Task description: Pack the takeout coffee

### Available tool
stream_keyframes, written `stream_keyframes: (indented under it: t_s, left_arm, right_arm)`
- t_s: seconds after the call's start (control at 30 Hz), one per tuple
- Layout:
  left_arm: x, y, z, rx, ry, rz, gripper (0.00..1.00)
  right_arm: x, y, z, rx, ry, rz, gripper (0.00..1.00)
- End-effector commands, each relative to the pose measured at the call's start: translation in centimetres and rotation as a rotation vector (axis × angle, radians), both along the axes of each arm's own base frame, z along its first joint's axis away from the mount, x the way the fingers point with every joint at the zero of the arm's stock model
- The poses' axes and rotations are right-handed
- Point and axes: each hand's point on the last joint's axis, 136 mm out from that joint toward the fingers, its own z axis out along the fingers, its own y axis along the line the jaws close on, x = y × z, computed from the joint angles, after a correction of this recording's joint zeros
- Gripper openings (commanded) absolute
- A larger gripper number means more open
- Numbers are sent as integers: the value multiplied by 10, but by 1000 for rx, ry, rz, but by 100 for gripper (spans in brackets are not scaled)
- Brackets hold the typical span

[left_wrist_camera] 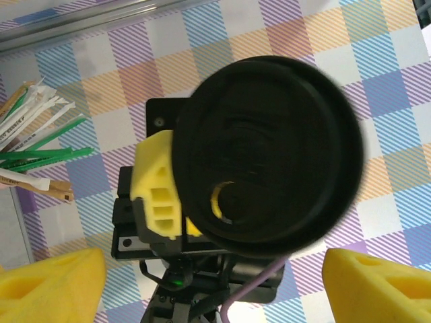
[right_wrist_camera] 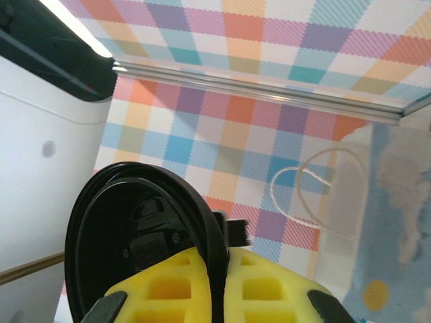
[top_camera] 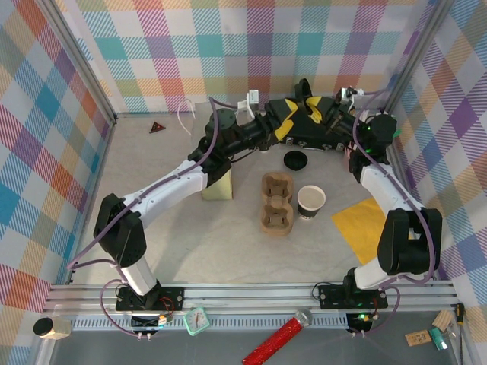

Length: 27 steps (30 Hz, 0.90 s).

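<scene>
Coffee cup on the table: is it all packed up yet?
Not yet. Nothing looks done: the cardboard carrier holds no cup. In hand: the right fingers pinch a black lid. Left to do: the paper cup stands lidless beside the carrier, so it likely needs a lid, then a slot.

Top camera looks down; wrist cameras (close up) share the lid (left_wrist_camera: 269, 134).
</scene>
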Motion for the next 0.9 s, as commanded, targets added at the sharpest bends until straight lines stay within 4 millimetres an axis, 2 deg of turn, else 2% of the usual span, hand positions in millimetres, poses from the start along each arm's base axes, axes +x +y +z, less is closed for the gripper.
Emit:
stream_keyframes:
  t_s: [0.0,0.27,0.37,0.73,0.87]
  left_arm:
    - [-5,2,41,-101,-62,-4,84]
    - [-1,7,66,-184,-98,10,84]
    - [4,12,68,-194,-89,30,84]
    - [13,6,77,-294,-43,-25,83]
    - [16,1,70,-275,-29,-31,83]
  right_arm:
    - [-14,5,40,56,-125,16,9]
    - [-19,13,37,44,-131,42,9]
    - [-20,13,35,42,-133,42,9]
    - [-24,16,31,34,-145,63,10]
    - [-25,18,31,27,-150,73,10]
